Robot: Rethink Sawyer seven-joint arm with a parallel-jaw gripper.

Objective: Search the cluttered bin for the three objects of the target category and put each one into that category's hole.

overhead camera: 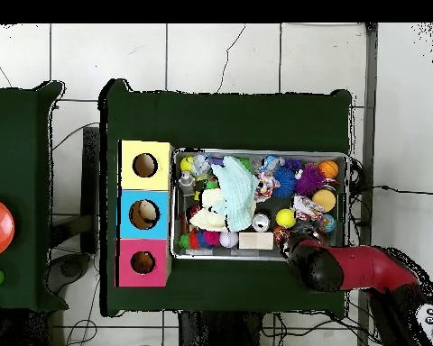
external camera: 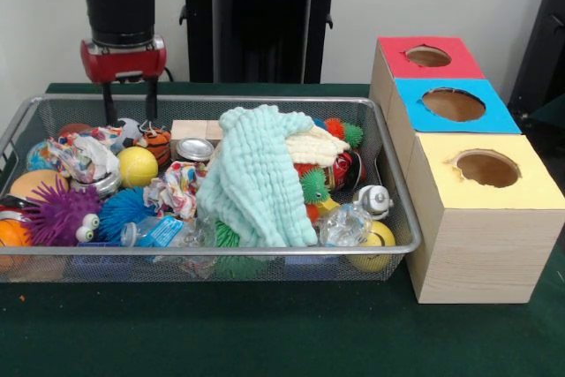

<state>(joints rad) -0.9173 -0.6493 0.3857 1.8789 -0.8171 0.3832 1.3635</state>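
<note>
The bin (external camera: 402,245) is sitting left of the boxes in the front view, the red hole (external camera: 428,56) farthest back. The gripper (external camera: 130,115) is hanging spread — fingers down beside the tiger plush (external camera: 157,142) at the bin's back-left.

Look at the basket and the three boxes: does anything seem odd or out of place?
Yes. A mint green cloth is heaped over the toys in the basket, hiding some. The yellow box's hole has a ragged, torn edge.

front and overhead, shared bin (external camera: 388,165)
</note>
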